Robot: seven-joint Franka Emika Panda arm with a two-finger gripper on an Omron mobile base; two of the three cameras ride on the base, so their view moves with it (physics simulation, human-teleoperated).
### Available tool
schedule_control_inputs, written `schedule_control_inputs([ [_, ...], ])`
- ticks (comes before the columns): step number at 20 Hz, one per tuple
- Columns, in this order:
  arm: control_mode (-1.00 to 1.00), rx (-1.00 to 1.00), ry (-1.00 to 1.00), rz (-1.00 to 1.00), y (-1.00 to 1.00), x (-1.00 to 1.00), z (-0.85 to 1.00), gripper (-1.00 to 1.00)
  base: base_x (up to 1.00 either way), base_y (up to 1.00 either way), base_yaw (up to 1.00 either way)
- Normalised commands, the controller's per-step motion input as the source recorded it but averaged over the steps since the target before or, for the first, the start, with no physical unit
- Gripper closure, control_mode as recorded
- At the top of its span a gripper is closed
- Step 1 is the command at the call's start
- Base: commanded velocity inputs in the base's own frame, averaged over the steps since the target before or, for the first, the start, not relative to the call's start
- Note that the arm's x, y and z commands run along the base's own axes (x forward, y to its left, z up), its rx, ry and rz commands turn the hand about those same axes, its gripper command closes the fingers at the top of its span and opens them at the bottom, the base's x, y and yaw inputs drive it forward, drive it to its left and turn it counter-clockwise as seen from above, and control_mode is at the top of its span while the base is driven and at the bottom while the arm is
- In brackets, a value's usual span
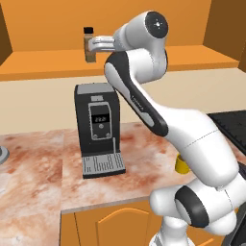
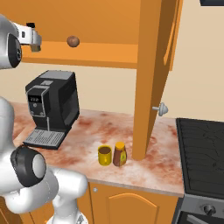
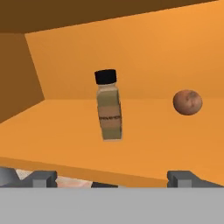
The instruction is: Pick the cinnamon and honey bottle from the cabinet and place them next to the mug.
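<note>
Half done: honey point(image 2: 120, 154) already standing on desk point(image 2: 144, 170), touching mug point(image 2: 104, 155). Cinnamon point(image 3: 108, 106) still waiting upright on cabinet point(image 3: 175, 144) shelf. Gripper point(image 3: 113, 178) facing jar, fingers spread apart, holding nothing; grasping and carrying remaining.

My cinnamon point(image 3: 108, 106): black cap, tan label. Cabinet point(image 3: 131, 52) orange. Brown ball point(image 3: 187, 102). Yellow mug point(image 2: 104, 155), amber honey bottle point(image 2: 120, 154), black coffee machine point(image 1: 98, 129).

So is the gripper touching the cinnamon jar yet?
Apart. In the hand view the cinnamon jar stands on the cabinet shelf, well beyond the open gripper, with bare shelf between them.
</note>
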Motion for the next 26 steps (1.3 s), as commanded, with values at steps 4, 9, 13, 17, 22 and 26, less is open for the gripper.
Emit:
schedule_control_inputs([
  [4,-1.0,-0.12,0.08,0.0,0.08,0.22,-0.03,-1.0,0.0,0.0,0.0],
  [9,-1.0,-0.05,0.1,0.0,0.1,0.36,-0.16,-1.0,0.0,0.0,0.0],
  [13,-1.0,0.0,0.11,0.0,0.06,0.5,-0.12,-1.0,0.0,0.0,0.0],
  [17,-1.0,0.0,0.02,0.0,0.13,0.4,-0.04,-1.0,0.0,0.0,0.0],
  [22,-1.0,0.0,0.0,0.0,0.28,0.19,0.0,-1.0,0.0,0.0,0.0],
  [26,-1.0,0.0,-0.01,0.0,0.26,0.14,0.0,-1.0,0.0,0.0,0.0],
])
